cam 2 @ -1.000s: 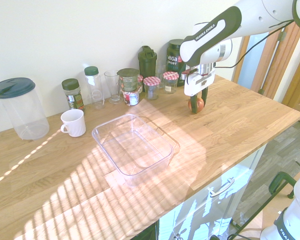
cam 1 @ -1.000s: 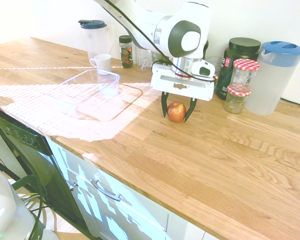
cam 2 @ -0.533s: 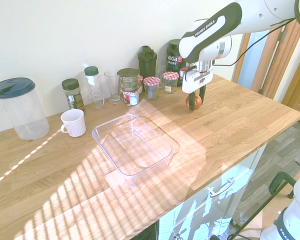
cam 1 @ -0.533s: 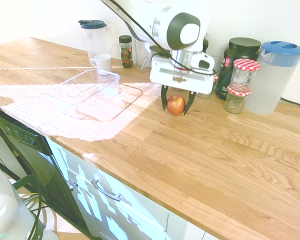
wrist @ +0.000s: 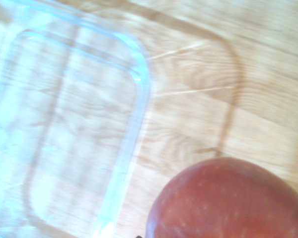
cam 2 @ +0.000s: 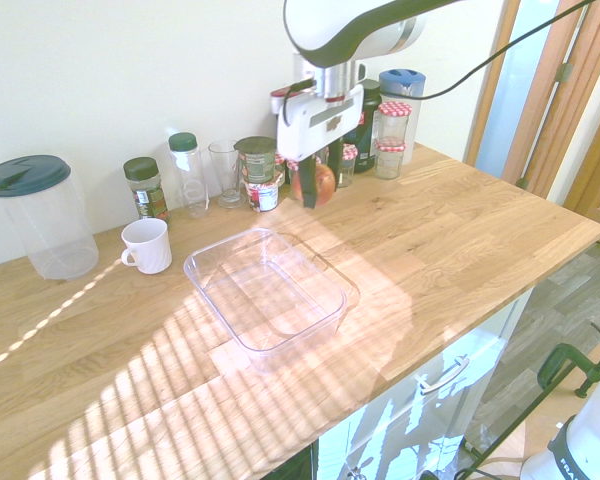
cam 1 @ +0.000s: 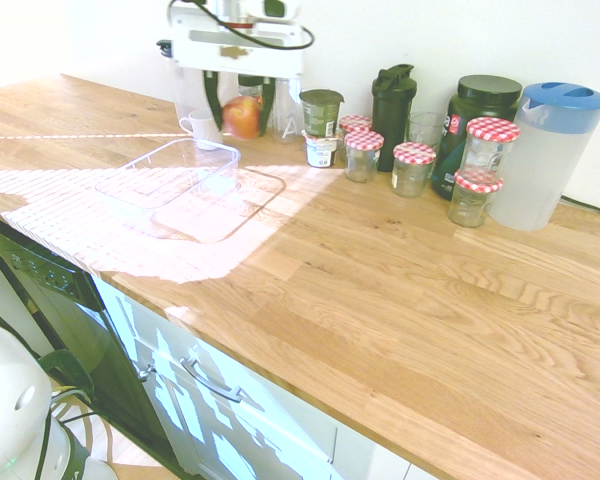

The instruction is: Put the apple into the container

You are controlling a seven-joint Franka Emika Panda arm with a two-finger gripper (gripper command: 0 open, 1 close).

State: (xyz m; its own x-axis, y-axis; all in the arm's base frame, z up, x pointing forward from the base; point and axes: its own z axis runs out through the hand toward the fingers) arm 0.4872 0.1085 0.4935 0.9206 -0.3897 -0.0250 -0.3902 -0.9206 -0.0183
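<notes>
The jaws are pinching the apple, one dark finger on each side of it, and the fruit hangs in the air clear of the wooden bench. In the second exterior view the apple sits above the bench just beyond the container's back corner, the one nearest the row of jars along the wall edge; it is not over the container's floor. The first exterior view shows the same grip, with the apple held between the fingers just beyond the far end of the container and to the right of a white mug. The container is a clear, shallow box with rounded corners standing open on the bench, with the shadow of its rim falling on the wood beside it. In the wrist view the apple fills the lower right of the picture, with the container's rounded corner and the edge of its shadow below it on the wood. Along the wall edge of the bench stand several jars with red-checked lids, a dark shaker bottle, a dark tub and a clear jug with a blue lid.
</notes>
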